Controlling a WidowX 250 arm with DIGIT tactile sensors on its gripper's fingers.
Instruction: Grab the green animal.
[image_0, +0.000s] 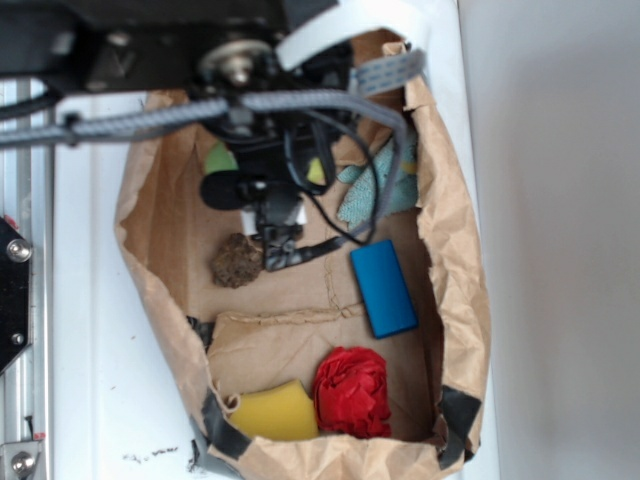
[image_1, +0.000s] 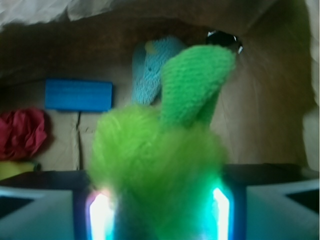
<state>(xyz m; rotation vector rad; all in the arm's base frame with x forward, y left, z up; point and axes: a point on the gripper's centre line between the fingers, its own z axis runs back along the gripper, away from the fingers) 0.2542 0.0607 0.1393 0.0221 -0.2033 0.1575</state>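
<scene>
Green animal (image_1: 160, 165) sits squarely between my fingers (image_1: 222, 210), long axis pointing straight out ahead, pads apparently clamped on its fuzz.

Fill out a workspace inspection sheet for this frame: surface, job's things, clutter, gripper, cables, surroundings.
Surface: brown paper bag lying open on a white table.
Job's things: green animal sits between the gripper fingers, filling the wrist view.
Clutter: blue block, red crumpled item, yellow piece, brown lump, teal cloth.
Gripper: shut on the green animal.
Cables: black cable loops over the bag's inside.
Surroundings: metal rail at left.
</scene>
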